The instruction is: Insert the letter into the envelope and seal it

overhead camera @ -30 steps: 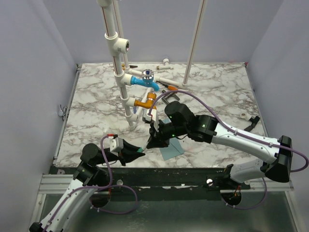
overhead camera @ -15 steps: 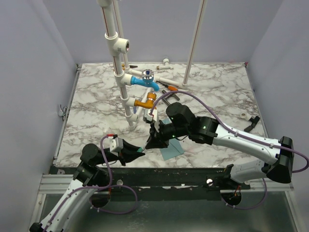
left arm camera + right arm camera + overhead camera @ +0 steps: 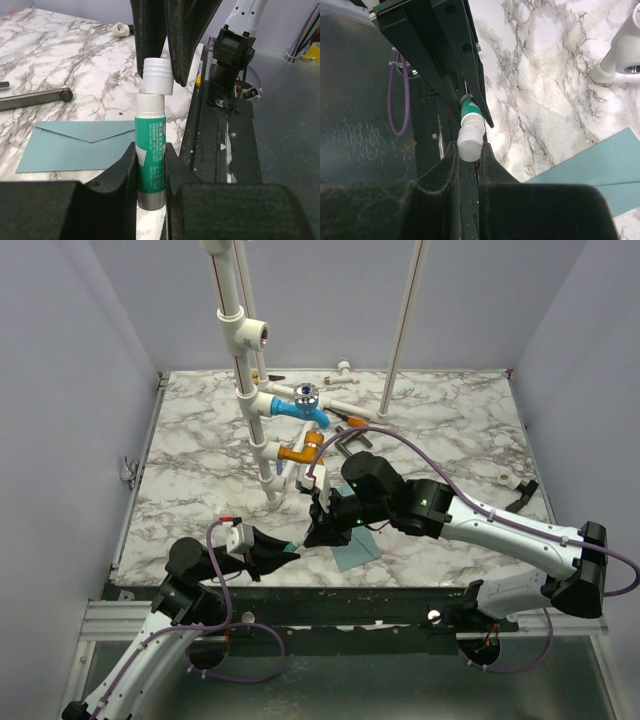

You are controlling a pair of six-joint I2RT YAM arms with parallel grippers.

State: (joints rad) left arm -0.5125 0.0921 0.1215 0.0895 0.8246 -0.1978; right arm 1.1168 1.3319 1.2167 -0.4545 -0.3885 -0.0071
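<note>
Left gripper (image 3: 150, 152) clamps green plastic glue stick (image 3: 151, 132) near teal paper envelope (image 3: 75, 145); right gripper (image 3: 468, 150) pinches its white cap (image 3: 470, 139), likely uncapping for sealing.

Pinching a ribbed white cap (image 3: 470, 142) in the right gripper (image 3: 468, 148), butted against a green glue stick (image 3: 467, 107). Beyond, clamped around that stick, left gripper (image 3: 472, 105). Lower right, flat on marble table (image 3: 540, 75), teal envelope (image 3: 600, 165).

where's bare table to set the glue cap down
Bare marble left of the white pipe stand, out to the table edge, and beyond the right arm toward the back right corner. Crowded: the fittings beside the stand, and the front middle around the envelope.
</note>
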